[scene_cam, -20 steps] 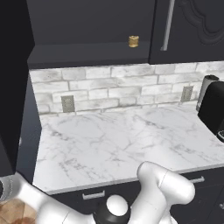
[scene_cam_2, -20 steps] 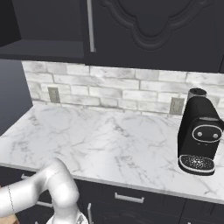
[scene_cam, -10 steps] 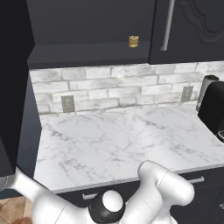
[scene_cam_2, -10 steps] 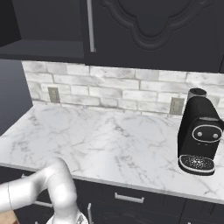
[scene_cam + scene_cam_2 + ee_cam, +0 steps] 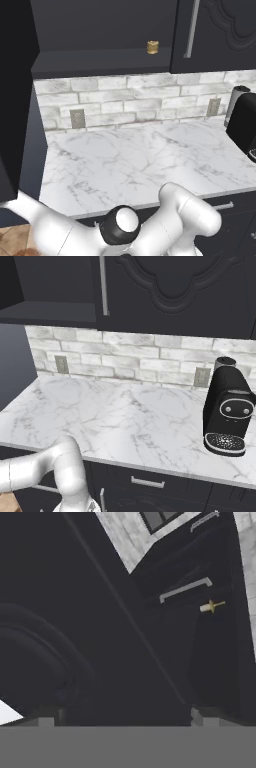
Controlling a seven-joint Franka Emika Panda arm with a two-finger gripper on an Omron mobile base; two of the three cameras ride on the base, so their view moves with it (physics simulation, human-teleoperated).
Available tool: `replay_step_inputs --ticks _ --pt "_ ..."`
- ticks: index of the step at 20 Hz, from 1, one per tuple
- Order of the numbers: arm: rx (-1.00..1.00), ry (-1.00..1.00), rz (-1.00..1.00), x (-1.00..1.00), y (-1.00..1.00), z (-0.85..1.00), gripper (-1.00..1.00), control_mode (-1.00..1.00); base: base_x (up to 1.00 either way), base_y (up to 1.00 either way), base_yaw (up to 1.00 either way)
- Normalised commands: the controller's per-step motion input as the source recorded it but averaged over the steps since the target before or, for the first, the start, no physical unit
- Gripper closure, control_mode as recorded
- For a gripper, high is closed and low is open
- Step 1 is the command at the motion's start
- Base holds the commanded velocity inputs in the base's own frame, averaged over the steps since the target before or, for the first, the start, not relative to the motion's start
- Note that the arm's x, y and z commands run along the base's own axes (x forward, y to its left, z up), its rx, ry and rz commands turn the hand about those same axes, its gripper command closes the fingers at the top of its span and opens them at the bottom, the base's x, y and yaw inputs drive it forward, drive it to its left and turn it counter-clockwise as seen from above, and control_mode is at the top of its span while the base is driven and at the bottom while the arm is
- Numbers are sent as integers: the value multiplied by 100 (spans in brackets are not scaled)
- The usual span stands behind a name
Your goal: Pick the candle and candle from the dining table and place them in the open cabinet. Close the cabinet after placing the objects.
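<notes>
Marble counter [image 5: 150, 160] backed by white brick [image 5: 125, 100] spreads across both base views exactly as it did a second ago, so the base is parked. Only the arm has moved: in the left base view its white link at lower left has swung higher and the dark joint has slid toward centre.

Above the counter the cabinet [image 5: 100, 62] stands open, and the squat golden candle [image 5: 153, 47] already sits on its shelf at upper centre. That half looks done.

In the hand view the gripper [image 5: 124, 719] has its tips spread wide at the bottom edge, with nothing between them. The candlestick candle [image 5: 212, 606] shows small at upper right, well apart, against dark panelling near a silver bar handle [image 5: 185, 589]. Whether it stands or lies cannot be told. The arm seems to be moving to push the open cabinet door shut.

A black coffee machine [image 5: 227, 411] stands at the right of the counter
</notes>
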Motion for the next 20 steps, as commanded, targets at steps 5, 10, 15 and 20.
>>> replay_step_inputs --ticks 5,10,15,20 --pt "20 -9 2 -24 -28 52 -100 -100 0 0 0" --pt "10 -6 7 -11 -43 10 -100 -100 0 0 0" --pt "6 -12 6 -2 -47 0 -100 -100 0 0 0" --pt "9 -15 11 -1 -71 11 -100 -100 0 0 0"
